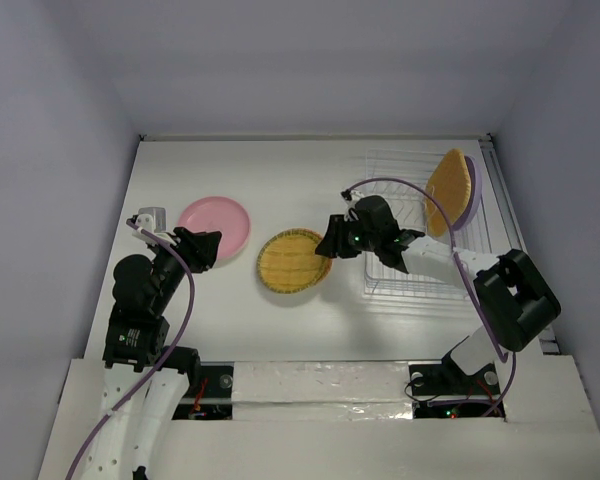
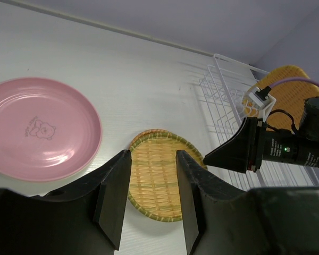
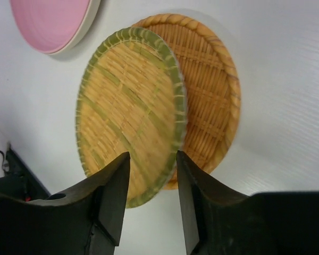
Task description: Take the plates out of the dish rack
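The white wire dish rack (image 1: 405, 262) stands at the right, with an orange woven plate (image 1: 447, 188) upright in it and a purple plate (image 1: 471, 200) right behind that one. On the table lie a pink plate (image 1: 216, 224) and a green-rimmed yellow woven plate (image 3: 128, 106), which rests tilted on an orange woven plate (image 3: 215, 85). My right gripper (image 3: 153, 156) is open just above the yellow plate's right edge, and the plate looks blurred. My left gripper (image 2: 153, 180) hovers open and empty near the pink plate (image 2: 40, 127).
The right arm (image 2: 287, 146) reaches from the rack (image 2: 223, 101) toward the woven stack (image 2: 159, 180). Grey walls close in the table on three sides. A black cable and the arm base sit at the near edge (image 3: 10, 175).
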